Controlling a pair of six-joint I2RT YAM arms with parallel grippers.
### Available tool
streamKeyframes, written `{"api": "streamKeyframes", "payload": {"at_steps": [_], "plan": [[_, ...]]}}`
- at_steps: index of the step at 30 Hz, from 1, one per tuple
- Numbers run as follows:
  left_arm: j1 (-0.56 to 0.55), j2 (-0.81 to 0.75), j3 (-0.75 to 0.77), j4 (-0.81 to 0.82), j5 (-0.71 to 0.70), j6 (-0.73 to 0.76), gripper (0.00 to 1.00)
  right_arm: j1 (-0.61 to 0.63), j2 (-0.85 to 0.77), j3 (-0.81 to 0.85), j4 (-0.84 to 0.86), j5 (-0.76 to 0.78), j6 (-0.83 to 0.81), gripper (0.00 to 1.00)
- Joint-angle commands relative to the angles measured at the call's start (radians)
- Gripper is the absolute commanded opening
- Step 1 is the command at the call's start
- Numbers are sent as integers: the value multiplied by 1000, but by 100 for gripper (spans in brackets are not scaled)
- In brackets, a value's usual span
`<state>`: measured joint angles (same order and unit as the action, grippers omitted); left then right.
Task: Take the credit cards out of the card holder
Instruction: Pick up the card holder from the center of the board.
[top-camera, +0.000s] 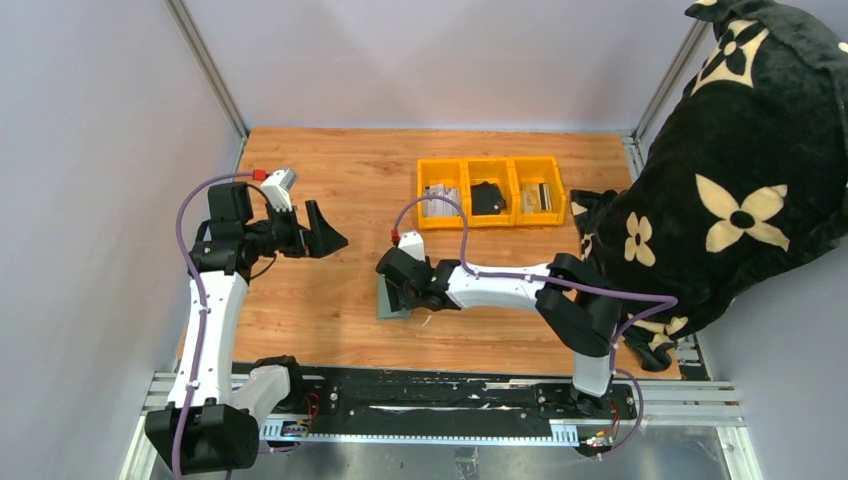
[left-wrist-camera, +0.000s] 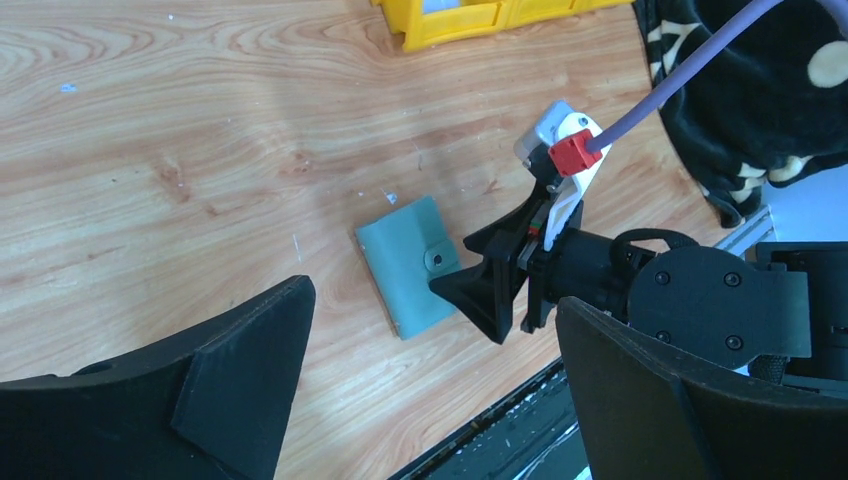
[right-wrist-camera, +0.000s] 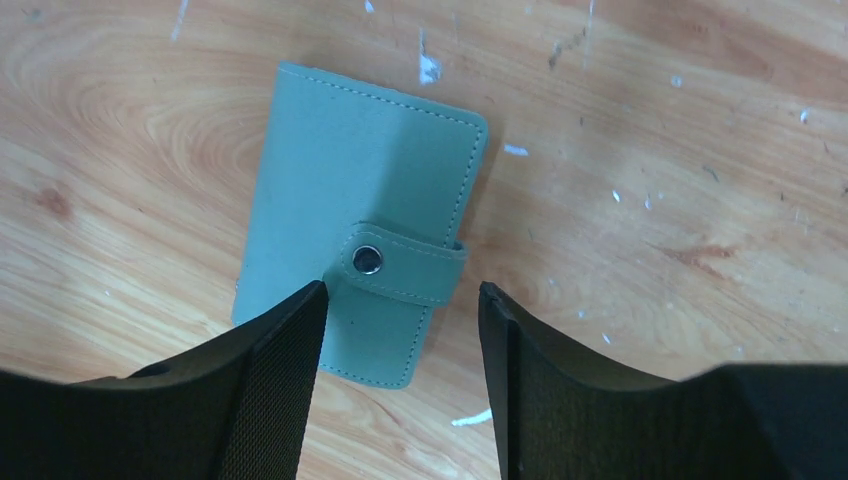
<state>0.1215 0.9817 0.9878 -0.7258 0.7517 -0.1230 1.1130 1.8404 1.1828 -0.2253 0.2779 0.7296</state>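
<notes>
The card holder (top-camera: 388, 300) is a pale grey-green wallet lying flat on the wooden table, folded shut with its snap strap fastened. It also shows in the left wrist view (left-wrist-camera: 405, 262) and the right wrist view (right-wrist-camera: 360, 200). No credit cards show; the closed wallet hides its inside. My right gripper (top-camera: 403, 292) is open and hovers just above the wallet's strap end, its jaws (right-wrist-camera: 400, 300) astride the strap, not touching. My left gripper (top-camera: 326, 236) is open and empty, raised well to the left of the wallet (left-wrist-camera: 432, 298).
Three joined yellow bins (top-camera: 490, 162) stand at the back centre, holding a bulky black lump and greyish items. A black blanket with cream flowers (top-camera: 740, 200) fills the right side. The black rail (top-camera: 430, 400) runs along the table's near edge.
</notes>
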Motion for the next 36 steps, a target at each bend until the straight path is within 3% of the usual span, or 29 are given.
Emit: {"api": "streamKeyframes", "payload": {"at_steps": [1,7,15,16,20,24,29,36], "plan": [[4,-21,29,-40,-14,28,99,10,47,58,-50,64,-13,60],[4,-35,28,-47,-18,37,98,10,80,48,-49,103,-13,49],[4,-35,24,-60,-14,47,97,9,40,13,26,77,-36,43],[4,-36,27,-63,-14,49,97,9,30,13,23,82,-39,44],[4,-39,38,-66,-10,52,97,8,-21,9,13,123,-36,69],[4,-41,46,-70,-8,54,97,9,-20,26,4,148,-31,80],[4,-51,49,-76,-14,63,97,8,44,69,-5,137,-14,79],[4,-58,46,-84,-19,75,97,-18,94,61,21,119,21,65]]}}
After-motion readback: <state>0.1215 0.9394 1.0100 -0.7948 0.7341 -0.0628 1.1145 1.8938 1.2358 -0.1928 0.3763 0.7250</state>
